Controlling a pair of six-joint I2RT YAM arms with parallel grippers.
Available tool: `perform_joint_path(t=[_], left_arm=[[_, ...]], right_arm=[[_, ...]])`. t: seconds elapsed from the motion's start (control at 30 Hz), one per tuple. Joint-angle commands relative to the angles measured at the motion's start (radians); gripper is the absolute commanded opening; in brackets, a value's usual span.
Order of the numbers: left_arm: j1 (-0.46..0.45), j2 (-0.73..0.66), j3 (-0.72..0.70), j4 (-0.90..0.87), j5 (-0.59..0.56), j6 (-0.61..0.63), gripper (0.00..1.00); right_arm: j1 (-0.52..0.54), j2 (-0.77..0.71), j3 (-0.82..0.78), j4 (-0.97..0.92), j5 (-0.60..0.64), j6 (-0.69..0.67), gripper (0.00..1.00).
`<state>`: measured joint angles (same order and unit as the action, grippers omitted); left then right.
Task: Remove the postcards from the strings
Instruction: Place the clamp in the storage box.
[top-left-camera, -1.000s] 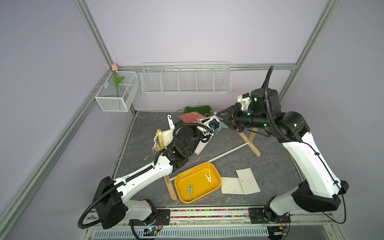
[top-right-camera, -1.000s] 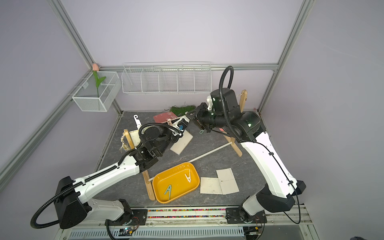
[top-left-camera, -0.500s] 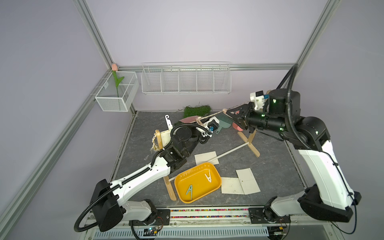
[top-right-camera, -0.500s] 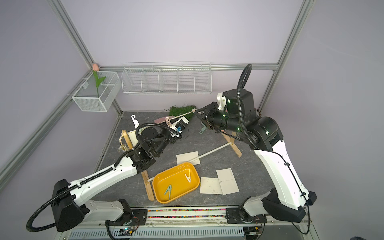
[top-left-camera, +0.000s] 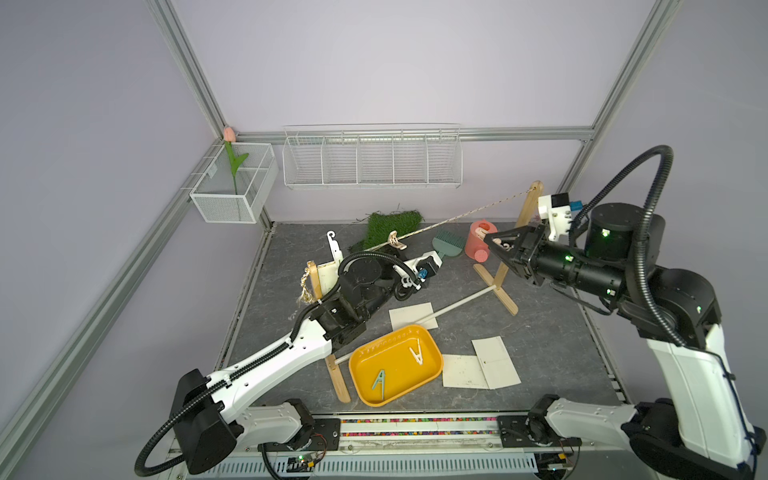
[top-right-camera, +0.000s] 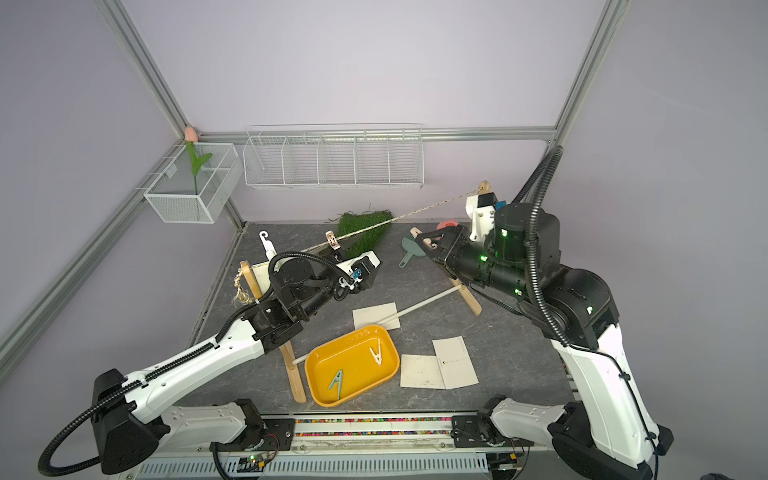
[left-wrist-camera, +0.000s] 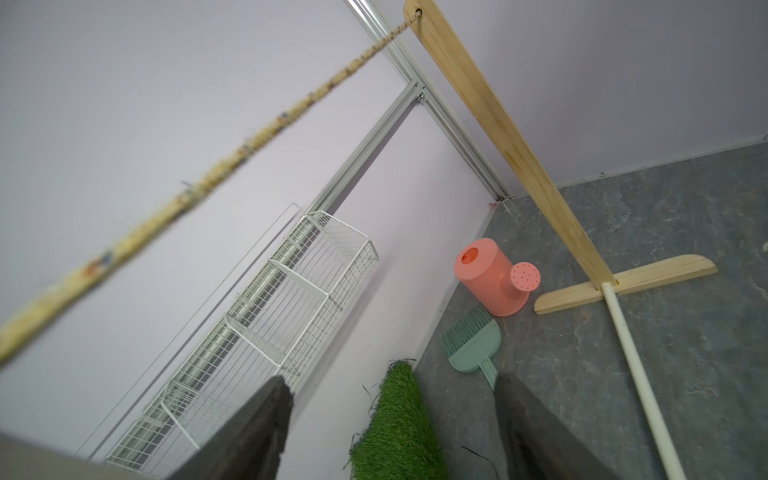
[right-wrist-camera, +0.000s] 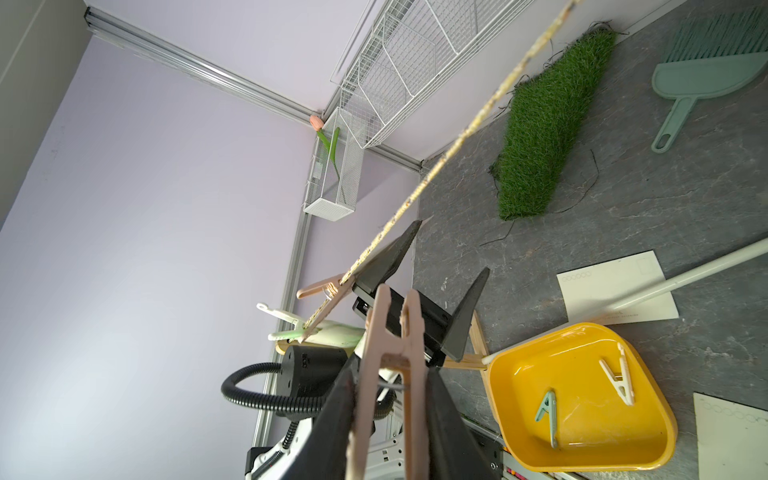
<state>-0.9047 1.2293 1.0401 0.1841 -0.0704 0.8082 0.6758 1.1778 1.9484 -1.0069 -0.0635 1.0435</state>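
The string (top-left-camera: 461, 216) runs slanting between two wooden posts, with a tan clothespin (top-left-camera: 397, 242) clipped on it. One postcard (top-left-camera: 326, 276) hangs by the left post under a white clothespin (top-left-camera: 332, 245). Three postcards lie on the table: one (top-left-camera: 409, 316) under the white rod, two (top-left-camera: 496, 361) overlapping beside the tray. My left gripper (left-wrist-camera: 390, 380) stands open and empty below the string, also seen in a top view (top-right-camera: 371, 272). My right gripper (top-left-camera: 498, 243), by the right post, is shut on a tan clothespin (right-wrist-camera: 390, 374).
A yellow tray (top-left-camera: 395, 374) holds a teal clothespin (top-left-camera: 379, 380) and a white clothespin (top-left-camera: 417, 351). A pink watering can (top-left-camera: 478, 245), teal brush (top-left-camera: 449, 245) and grass patch (top-left-camera: 392, 226) sit at the back. The white rod (top-left-camera: 457, 301) joins the posts' feet.
My left gripper opened and the postcard it held dropped flat onto the table under the rod. My right arm drew back to the right with the tan clothespin, off the string.
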Motion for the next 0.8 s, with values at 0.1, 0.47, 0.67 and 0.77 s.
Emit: perform_joint_path(t=[0.1,0.47,0.67,0.77], left_arm=[[-0.024,-0.017,0.068,-0.251,0.185,0.012,0.93],[-0.072,-0.116,0.069,-0.445,0.366,-0.184,0.93],[-0.085,-0.33,0.003,-0.414,0.461,-0.366,0.93],[-0.085,-0.427,-0.006,-0.404,0.48,-0.448,0.93]], right_arm=[[-0.002,-0.121,-0.148,0.037,0.016,-0.145,0.28],[-0.003,-0.424,-0.559,0.136,-0.004,-0.34,0.29],[-0.002,-0.473,-0.718,0.194,-0.024,-0.392,0.31],[0.009,-0.429,-0.808,0.294,-0.086,-0.399,0.3]])
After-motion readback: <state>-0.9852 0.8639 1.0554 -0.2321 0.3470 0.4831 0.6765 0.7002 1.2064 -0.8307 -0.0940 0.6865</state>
